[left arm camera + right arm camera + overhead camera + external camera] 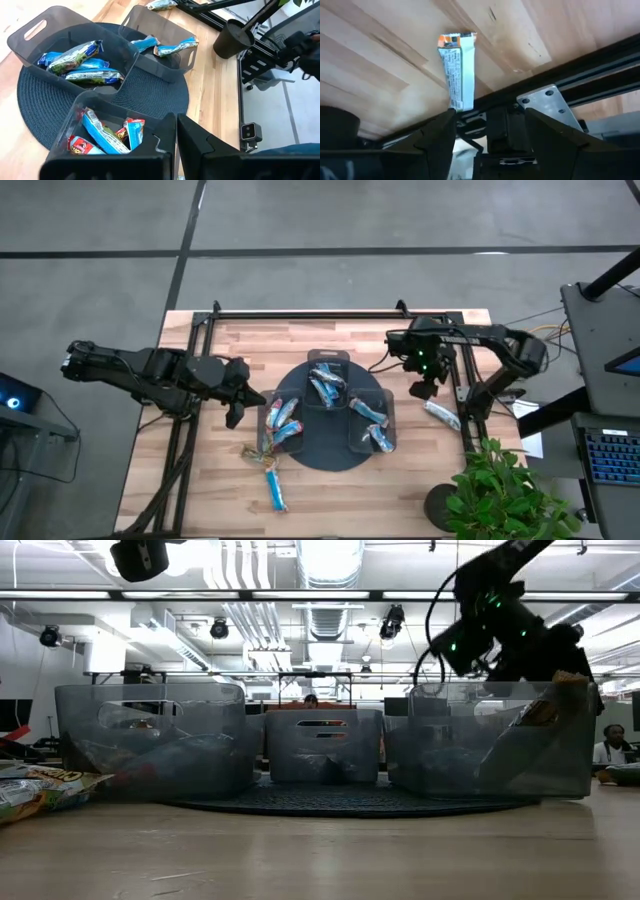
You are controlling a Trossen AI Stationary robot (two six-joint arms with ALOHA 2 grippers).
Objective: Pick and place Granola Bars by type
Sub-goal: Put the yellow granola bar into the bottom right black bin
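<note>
Granola bars lie in three clear bins on the dark round tray (330,450): the left bin (107,135) holds blue and red ones, the far bin (75,60) blue-green ones, the right bin (165,47) light blue ones. Loose bars lie flat on the table at the front left (262,448) (277,488). One silver bar with an orange end (457,70) (440,415) lies near the right edge. My left gripper (238,395) is shut and empty, just left of the tray. My right gripper (492,132) is open and empty, raised above the table near the silver bar.
A black frame rail (570,65) runs along the table's right side, right beside the silver bar. A potted plant (505,490) and its black round pot (235,37) stand at the front right corner. Bare wood shows in front of the tray (350,495).
</note>
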